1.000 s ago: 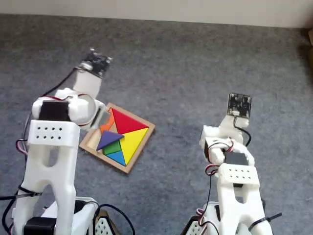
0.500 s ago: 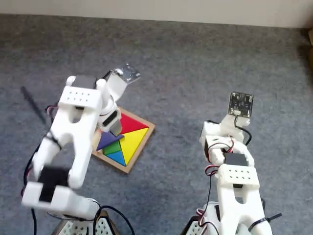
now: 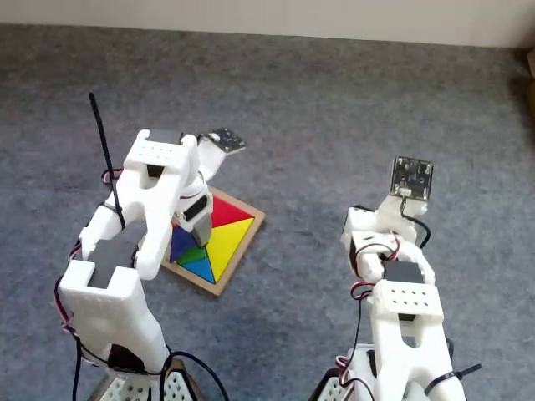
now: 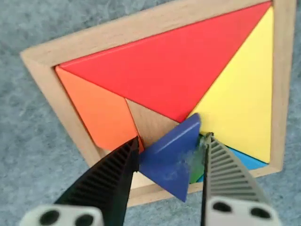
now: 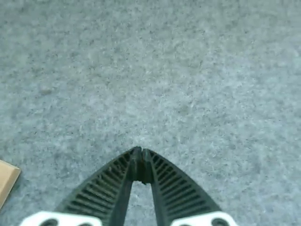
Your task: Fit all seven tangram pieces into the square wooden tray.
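Blue triangle [image 4: 168, 159] in left pincer [image 4: 170, 140]

Bench [image 3: 334, 109] surface grey, carpet-like, speckled texture. Pale wall strip [image 3: 267, 12] along bench far edge in high view.

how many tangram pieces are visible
6. Red, yellow, orange lie in the tray; dark blue triangle in the left gripper; green and light blue beside it. A seventh may be hidden.
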You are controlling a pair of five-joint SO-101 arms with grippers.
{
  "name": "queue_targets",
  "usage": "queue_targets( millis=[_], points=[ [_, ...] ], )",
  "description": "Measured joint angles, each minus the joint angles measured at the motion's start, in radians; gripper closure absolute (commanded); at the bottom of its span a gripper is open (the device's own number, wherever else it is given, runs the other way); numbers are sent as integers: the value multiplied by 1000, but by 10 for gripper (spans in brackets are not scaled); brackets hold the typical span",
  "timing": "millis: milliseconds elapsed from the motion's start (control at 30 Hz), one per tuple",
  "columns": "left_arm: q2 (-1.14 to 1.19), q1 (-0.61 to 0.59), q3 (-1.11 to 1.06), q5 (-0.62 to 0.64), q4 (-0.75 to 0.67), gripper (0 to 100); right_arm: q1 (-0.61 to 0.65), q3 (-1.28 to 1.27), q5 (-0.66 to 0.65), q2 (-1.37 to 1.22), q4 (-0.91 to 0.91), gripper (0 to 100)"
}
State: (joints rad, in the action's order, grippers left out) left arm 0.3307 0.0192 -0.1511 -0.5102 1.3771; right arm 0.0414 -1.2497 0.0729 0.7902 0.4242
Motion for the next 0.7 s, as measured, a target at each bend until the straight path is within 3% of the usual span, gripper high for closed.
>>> queue_targets(
  millis=[133,700],
  points=[
    [0,5,0,-2,3,884,0,0,0,0,0,985],
    [0,-11,2,155,6,883,0,0,0,0,0,985]
  ],
)
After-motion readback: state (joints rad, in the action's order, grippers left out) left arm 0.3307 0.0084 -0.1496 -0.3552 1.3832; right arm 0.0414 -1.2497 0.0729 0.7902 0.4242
